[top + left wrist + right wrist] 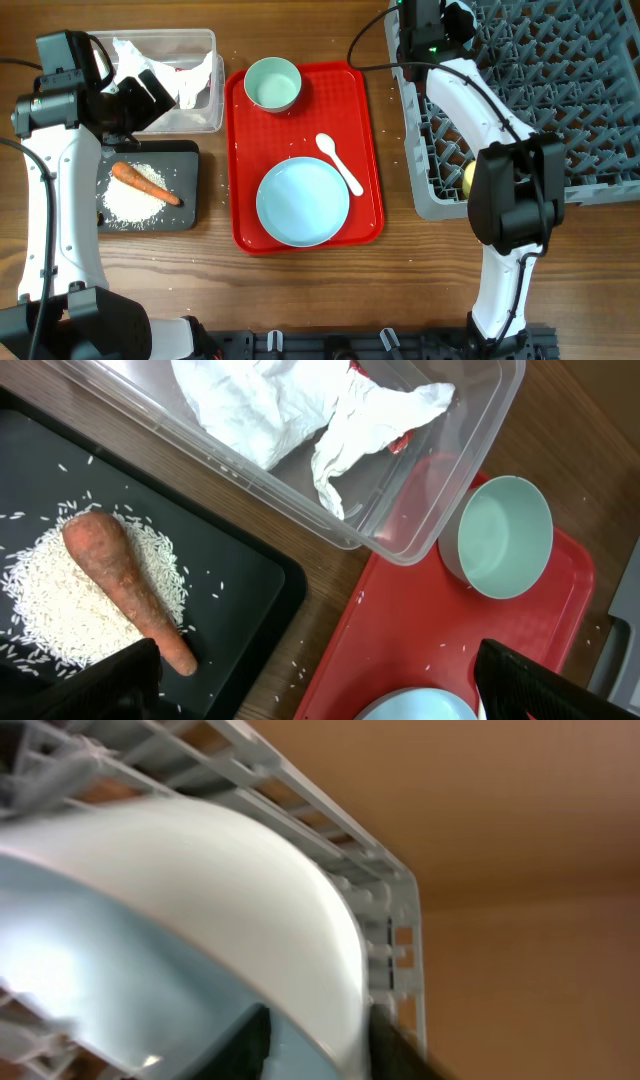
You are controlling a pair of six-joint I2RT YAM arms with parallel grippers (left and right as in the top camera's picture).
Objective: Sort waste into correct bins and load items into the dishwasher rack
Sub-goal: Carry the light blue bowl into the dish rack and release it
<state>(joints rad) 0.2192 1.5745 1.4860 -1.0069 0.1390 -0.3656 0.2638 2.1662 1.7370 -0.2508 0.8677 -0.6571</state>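
My left gripper [150,95] [320,685] is open and empty, above the gap between the clear tub [212,40] [430,510] and the black tray [188,150] [240,575]. The crumpled napkin [190,75] [280,410] and the red wrapper [400,440] lie in the tub. The carrot [143,183] [125,585] lies on rice [125,205] [50,605] in the black tray. My right gripper [440,20] [315,1040] is partly open at the rim of a pale blue bowl [200,890] at the rack's [580,120] [390,920] far left corner. The brown lump is out of view.
The flat red tray [365,120] [400,620] holds a second pale blue bowl [272,83] [505,535], the pale blue plate [302,202] [420,705] and the white spoon [340,163]. The yellow cup [468,178] sits in the rack's near left corner. Loose rice grains lie on the wood [300,660].
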